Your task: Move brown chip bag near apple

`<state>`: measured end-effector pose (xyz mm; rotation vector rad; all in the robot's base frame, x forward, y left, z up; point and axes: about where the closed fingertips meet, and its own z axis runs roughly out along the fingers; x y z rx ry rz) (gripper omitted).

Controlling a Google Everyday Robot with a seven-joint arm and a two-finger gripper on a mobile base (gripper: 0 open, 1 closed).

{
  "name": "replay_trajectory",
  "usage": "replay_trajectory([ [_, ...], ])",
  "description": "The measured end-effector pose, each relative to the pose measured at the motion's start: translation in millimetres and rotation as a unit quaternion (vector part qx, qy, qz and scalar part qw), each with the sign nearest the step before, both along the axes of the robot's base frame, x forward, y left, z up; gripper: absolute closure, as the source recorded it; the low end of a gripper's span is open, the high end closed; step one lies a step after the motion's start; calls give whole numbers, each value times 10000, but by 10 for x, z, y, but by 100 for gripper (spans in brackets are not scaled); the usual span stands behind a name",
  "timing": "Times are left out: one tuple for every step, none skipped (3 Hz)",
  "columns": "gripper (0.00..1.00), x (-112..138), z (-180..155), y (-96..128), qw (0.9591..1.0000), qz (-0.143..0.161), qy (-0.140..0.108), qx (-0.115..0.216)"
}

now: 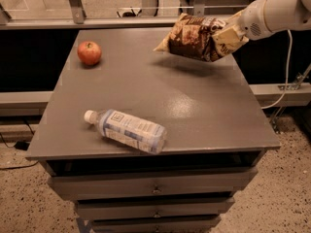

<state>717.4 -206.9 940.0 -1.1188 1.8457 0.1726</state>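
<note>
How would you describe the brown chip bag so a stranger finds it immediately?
Look at the grey cabinet top, then its far right corner. There the brown chip bag hangs above it, gripped by the claw. Unlike the apple and bottle, it is crinkly and airborne.

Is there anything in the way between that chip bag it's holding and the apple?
Nothing visible does. The gripper holds the brown chip bag above the far right of the table; the apple sits far left, bare surface between. The plastic bottle lies near the front edge, off that path.
</note>
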Motion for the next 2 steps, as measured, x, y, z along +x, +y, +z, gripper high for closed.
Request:
replay_trajectory([
  [100,126,50,238,9994,-255,-174,171],
  [100,373,143,499,9967,-627,-363,375],
])
